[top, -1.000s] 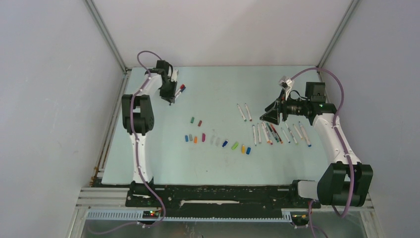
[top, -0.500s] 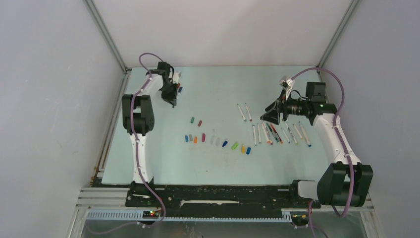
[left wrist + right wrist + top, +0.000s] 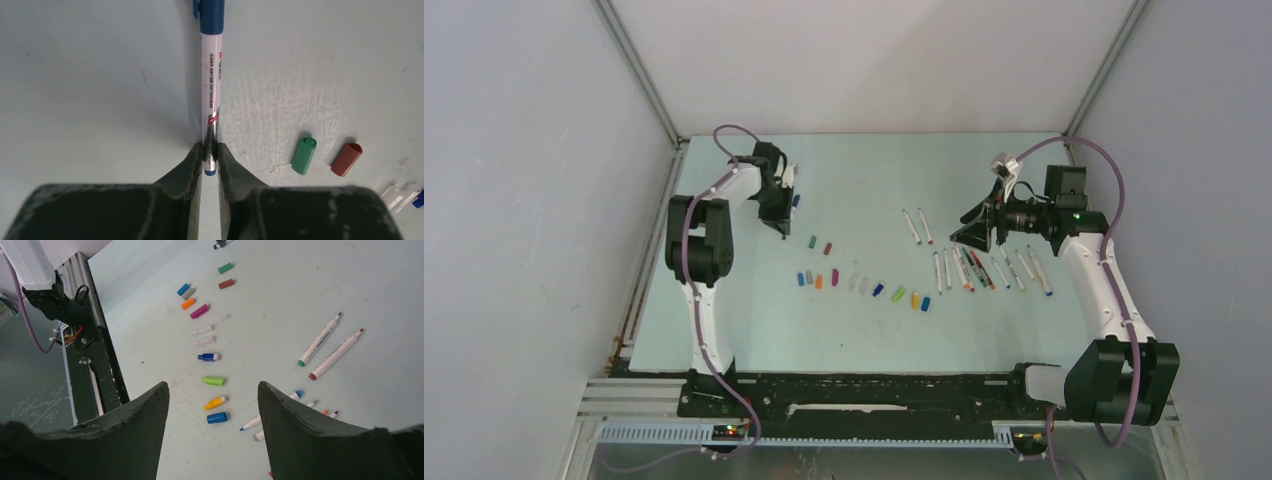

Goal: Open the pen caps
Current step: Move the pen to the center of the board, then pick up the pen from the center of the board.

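Only left wrist shows tool pinching pen.

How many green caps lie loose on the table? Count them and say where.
2. A dark green cap lies beside the red-brown cap; a light green cap lies in the nearer row, beside an orange cap. The pens may hide more.

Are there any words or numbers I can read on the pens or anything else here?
Thin white pen barrel with the blue cap, held in the left end effector: a line of small dark print runs along it, too blurred to read.
Everything else in view: no readable words, numbers or signs.
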You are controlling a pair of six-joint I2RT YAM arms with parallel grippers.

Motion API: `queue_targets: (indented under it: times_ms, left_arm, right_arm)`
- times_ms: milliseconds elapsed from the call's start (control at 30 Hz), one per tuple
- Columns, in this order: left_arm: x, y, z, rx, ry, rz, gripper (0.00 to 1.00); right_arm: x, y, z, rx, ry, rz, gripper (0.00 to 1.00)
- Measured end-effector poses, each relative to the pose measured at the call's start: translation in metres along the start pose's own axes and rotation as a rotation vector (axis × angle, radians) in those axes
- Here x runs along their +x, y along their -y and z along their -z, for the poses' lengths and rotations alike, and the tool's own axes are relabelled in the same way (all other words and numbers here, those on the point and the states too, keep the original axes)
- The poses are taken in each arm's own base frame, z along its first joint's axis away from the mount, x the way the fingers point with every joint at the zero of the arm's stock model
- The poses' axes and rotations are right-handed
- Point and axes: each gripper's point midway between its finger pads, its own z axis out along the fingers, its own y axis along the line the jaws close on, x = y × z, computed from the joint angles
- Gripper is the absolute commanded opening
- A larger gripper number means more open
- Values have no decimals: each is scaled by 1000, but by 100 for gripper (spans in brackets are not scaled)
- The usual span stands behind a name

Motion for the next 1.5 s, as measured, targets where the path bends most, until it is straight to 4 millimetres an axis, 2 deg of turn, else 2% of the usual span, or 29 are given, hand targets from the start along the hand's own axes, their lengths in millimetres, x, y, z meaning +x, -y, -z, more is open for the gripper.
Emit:
queue_targets:
  times_ms: [167,400,767,1000,1333,1500]
  left_arm:
    - [18,6,4,-9,-8,39,33]
    - [13,13,2,-48,11,22,37]
    - [-28,6,-5,-98,64,8,34]
    - [-27,6,-7,-98,49,9,29]
    - [-26,8,-8,-90,53,9,1]
    - [-16,7,-2,-97,76,9,0]
  right_arm:
    - [-1,-2,0,-6,4,3,68]
    - [-2,-2,1,-4,6,6,68]
    - [-2,-1,2,0,8,5,68]
    - [-2,-1,2,2,9,4,68]
    - [-2,0,3,4,10,4,68]
    - [-2,0,3,3,11,3,68]
